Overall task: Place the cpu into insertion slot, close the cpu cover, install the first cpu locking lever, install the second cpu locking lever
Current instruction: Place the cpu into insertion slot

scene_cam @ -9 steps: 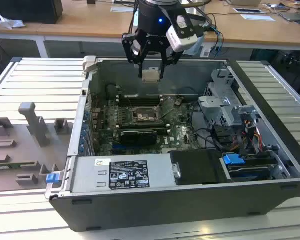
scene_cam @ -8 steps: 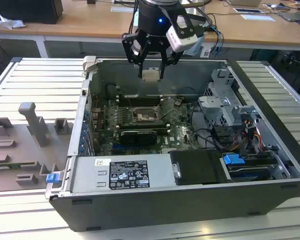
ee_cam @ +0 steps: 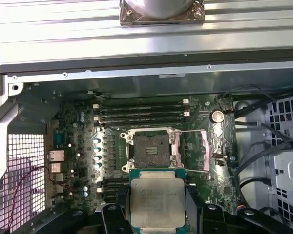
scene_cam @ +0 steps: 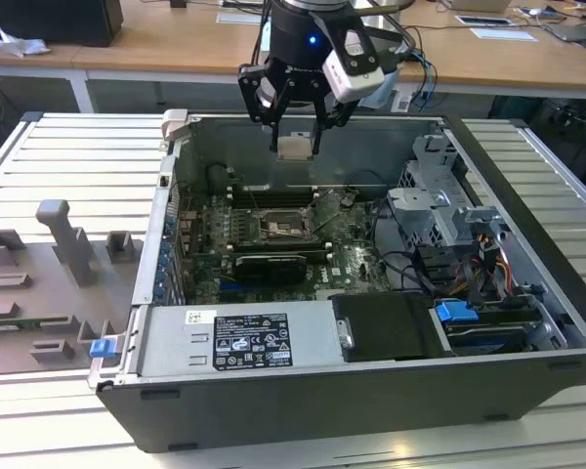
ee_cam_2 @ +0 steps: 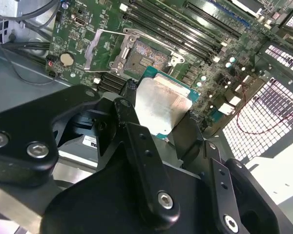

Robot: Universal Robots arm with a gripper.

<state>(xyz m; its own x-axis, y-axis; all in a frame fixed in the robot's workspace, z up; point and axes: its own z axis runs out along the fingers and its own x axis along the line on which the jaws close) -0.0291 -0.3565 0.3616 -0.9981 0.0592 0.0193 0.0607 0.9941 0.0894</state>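
Exterior view first: the gripper (scene_cam: 295, 145) hangs over the open computer case (scene_cam: 273, 420), its jaws narrowed onto the cpu (scene_cam: 294, 149) and pinching it by two opposite edges. The chip is well clear of the green motherboard (scene_cam: 356, 259), sitting at twelve o'clock from the insertion slot (scene_cam: 278, 228), which lies bare and dark with its silvery rim showing.

Over to the second wrist view: the cpu (ee_cam_2: 161, 105) shows its pale metal face, flat between the black fingers (ee_cam_2: 136, 141). Beyond it the insertion slot (ee_cam_2: 146, 56) is empty, and the cpu cover (ee_cam_2: 92, 48) is swung open just beside the socket.

Now the first wrist view: the cpu (ee_cam: 157, 202) is in the grip, its upper edge overlapping the rim of the insertion slot (ee_cam: 150, 148). The cpu cover (ee_cam: 206, 151) is folded out alongside, and the contact field is uncovered.
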